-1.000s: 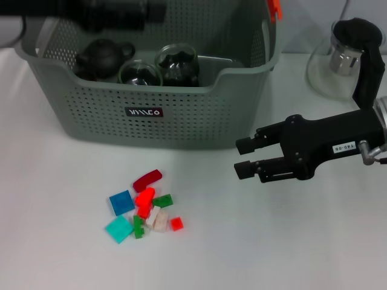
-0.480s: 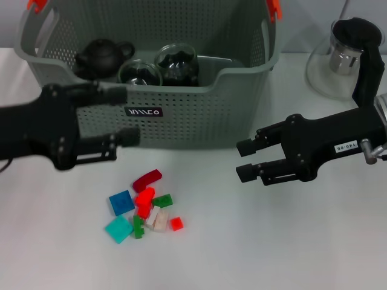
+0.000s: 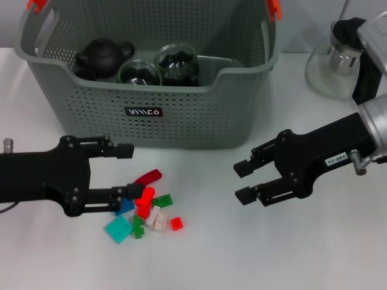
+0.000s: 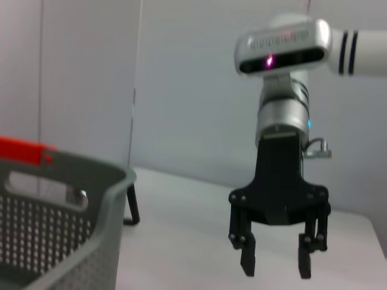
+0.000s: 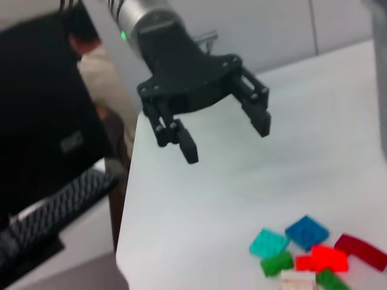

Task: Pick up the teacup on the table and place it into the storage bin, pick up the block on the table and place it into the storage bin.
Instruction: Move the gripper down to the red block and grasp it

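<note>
bright, even overhead light with faint soft shadows on the white table (image 3: pixel 254 254); wrist views slightly blurred.

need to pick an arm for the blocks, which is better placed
Left. Its open end effector hangs high above the edge of the block pile; the right end effector, also open, is farther off over bare table.

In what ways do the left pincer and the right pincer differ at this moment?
The left pincer hangs well above the pile of blocks, its lower finger high over the blue pieces; the right pincer hovers over bare table, apart from everything. The left points toward the robot's right, the right toward its left. Both are black and open.
</note>
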You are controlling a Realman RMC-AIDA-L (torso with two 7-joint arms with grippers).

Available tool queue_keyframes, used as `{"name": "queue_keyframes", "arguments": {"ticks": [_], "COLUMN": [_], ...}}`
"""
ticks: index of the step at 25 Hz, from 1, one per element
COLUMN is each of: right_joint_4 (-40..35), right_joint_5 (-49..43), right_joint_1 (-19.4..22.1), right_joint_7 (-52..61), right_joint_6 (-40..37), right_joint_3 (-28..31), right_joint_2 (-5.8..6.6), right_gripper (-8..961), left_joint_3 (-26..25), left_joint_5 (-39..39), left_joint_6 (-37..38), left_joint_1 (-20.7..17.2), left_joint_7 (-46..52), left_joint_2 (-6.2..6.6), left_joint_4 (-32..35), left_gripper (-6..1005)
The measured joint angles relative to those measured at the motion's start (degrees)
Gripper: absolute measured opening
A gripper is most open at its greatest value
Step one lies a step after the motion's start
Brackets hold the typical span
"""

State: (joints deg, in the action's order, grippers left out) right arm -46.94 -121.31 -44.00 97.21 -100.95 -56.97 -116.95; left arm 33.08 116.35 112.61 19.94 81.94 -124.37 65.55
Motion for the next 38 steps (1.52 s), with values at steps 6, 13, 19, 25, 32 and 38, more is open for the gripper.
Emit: {"name": "queue_keyframes", "arguments": {"ticks": [6,13,19,25,32,38], "right_joint_4": [0.0,0.3,0.7,1.3,1.6,1.6], "right_joint_5": [-5.8,-10.3,-9.8,-5.1,-0.2,0.9], "right_joint_1": [-3.7,-8.4,-11.6,-13.4,-13.8,-13.3], "right_joint_7": [0.7,4.6,9.9,14.4,17.0,17.8], "right_joint_6": [0.4,1.9,6.6,13.9,23.0,28.5], "right_joint_3": [-1.1,-5.2,-14.3,-25.6,-38.9,-45.4], "right_joint_2": [-1.39,-3.01,-3.65,-3.89,-4.04,-4.23], "right_gripper": [562,562,563,563,562,562], "left_joint_3": [-1.1,-1.2,-1.3,-3.8,-4.3,-4.4], "left_joint_5": [3.9,13.7,15.5,15.9,17.7,17.6], "left_joint_6": [-2.8,-7.1,-7.4,-7.9,-8.0,-7.7], "left_joint_1": [-0.6,0.5,0.8,0.7,0.8,1.0], "left_joint_7": [-2.0,-2.4,-2.2,-2.6,-2.7,-2.5], "left_joint_2": [-0.05,0.14,0.19,0.38,0.45,0.45], "left_joint_4": [0.0,-0.2,-0.7,-0.9,-0.8,-1.0], "left_gripper": [709,709,709,709,709,709]}}
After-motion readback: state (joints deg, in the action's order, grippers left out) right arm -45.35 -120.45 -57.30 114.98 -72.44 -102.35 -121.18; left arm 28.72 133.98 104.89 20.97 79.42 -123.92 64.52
